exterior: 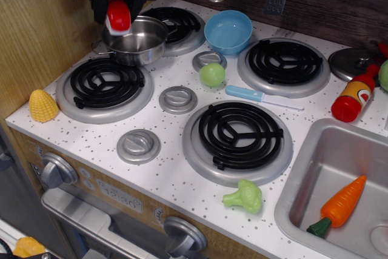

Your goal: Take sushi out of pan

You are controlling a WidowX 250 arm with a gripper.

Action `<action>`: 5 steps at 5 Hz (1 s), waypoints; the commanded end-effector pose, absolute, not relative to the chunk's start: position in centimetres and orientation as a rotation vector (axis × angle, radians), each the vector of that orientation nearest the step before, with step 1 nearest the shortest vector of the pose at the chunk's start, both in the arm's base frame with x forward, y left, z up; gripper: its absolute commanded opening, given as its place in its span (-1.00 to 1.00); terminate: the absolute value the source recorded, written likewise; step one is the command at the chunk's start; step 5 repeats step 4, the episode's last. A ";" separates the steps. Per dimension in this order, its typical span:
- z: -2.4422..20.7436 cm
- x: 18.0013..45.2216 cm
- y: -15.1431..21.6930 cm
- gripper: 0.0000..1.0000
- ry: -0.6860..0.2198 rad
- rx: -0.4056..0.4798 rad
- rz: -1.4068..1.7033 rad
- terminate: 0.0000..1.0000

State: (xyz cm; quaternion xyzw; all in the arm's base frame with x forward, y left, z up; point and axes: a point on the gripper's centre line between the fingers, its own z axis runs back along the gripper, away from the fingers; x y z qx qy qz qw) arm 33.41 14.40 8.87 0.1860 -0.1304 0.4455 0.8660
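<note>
The sushi (pixel 118 17), glossy red over a white base, hangs in my gripper (pixel 118 11) just above the left rim of the pan. The gripper is black, comes down from the top left, and is shut on the sushi. The pan (pixel 140 45), a small shiny steel pot, stands between the two left burners and looks empty inside.
A light-blue bowl (pixel 228 31) sits to the right of the pan. A green ball (pixel 212 74), a blue knife (pixel 254 95), a yellow corn (pixel 42 105), a broccoli (pixel 245 196), a ketchup bottle (pixel 353 100) and a carrot in the sink (pixel 342 204) lie around. A wooden wall stands at the left.
</note>
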 end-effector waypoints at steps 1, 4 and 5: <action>9.6 32.1 13.4 -1.00 -0.338 0.329 1.015 -1.00; 7.3 31.5 13.1 1.00 -0.376 0.219 1.053 1.00; 7.3 31.5 13.1 1.00 -0.376 0.219 1.053 1.00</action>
